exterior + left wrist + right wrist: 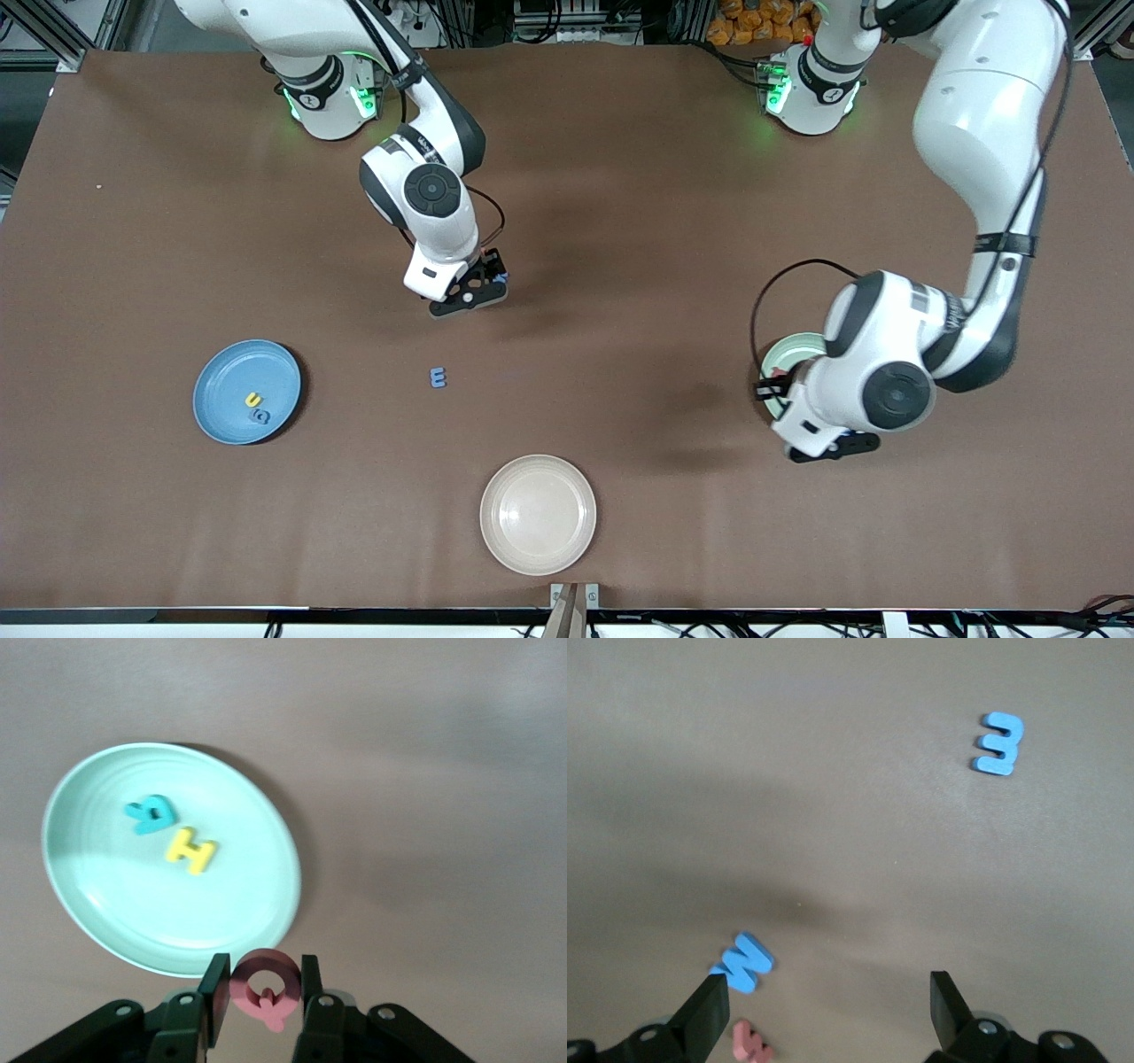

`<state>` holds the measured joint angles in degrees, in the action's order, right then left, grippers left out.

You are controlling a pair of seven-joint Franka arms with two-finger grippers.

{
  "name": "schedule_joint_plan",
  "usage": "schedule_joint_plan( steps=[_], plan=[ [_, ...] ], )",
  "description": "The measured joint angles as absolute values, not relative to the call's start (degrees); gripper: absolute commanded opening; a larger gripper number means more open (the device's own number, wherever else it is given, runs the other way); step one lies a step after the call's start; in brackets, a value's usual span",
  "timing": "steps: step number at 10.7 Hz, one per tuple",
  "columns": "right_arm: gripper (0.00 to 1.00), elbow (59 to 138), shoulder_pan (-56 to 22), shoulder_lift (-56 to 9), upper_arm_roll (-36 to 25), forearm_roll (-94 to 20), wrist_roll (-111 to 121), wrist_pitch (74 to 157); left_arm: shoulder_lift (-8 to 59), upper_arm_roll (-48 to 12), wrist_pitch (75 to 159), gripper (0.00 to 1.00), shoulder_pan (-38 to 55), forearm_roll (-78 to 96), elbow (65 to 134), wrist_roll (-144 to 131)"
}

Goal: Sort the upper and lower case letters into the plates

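My left gripper (265,985) is shut on a red letter Q (266,973) and holds it over the table just beside the rim of the mint green plate (106,904). That plate holds a teal letter (149,812) and a yellow H (192,850). In the front view the left gripper (772,386) hides most of the mint plate (795,347). My right gripper (826,985) is open, low over the table, with a blue W (744,962) by one finger and a red letter (751,1045) beside it. A blue E (438,378) lies alone. The sky blue plate (221,390) holds a yellow letter (253,400) and a blue one (260,415).
A cream-beige plate (538,514) sits near the front edge of the table, nearer to the camera than the blue E. The right gripper (478,285) is over mid-table, farther from the camera than the E, which also shows in the right wrist view (999,744).
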<state>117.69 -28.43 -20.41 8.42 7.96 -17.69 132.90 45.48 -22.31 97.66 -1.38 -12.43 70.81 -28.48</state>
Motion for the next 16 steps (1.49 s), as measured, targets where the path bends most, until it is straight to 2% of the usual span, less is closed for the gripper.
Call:
schedule_joint_plan(
  steps=[1,2,3,4,8,12,16],
  plan=[
    [1.0,118.6,-28.4,-19.8,8.3,8.0,-13.7,132.8,46.1,-22.3,98.0,0.0,-3.1,-12.4,71.7,-27.3],
    [1.0,119.1,-28.4,-19.2,8.3,8.0,-10.7,132.8,46.9,-22.3,98.7,0.24,-4.1,-12.4,72.2,-26.9],
    [1.0,119.4,-28.4,-18.8,8.4,8.0,-8.2,132.8,47.7,-22.3,99.0,0.36,-4.4,-12.4,72.5,-26.8],
    [1.0,119.6,-28.4,-18.7,8.5,8.0,-5.9,133.2,48.3,-22.2,99.3,0.99,-4.4,-12.4,72.6,-26.3],
    [1.0,120.3,-31.6,-18.7,8.8,8.0,3.2,134.7,48.6,-21.4,100.7,1.0,-4.3,-12.4,72.6,-22.5],
    [1.0,125.0,-36.6,-18.7,8.9,8.0,4.1,139.8,47.4,-21.6,101.0,1.0,-2.8,-12.4,72.0,-22.4],
    [1.0,129.4,-38.0,-18.7,8.6,8.0,7.8,145.1,39.8,-21.8,97.5,1.0,-3.0,-12.4,71.3,-18.2]
  ],
)
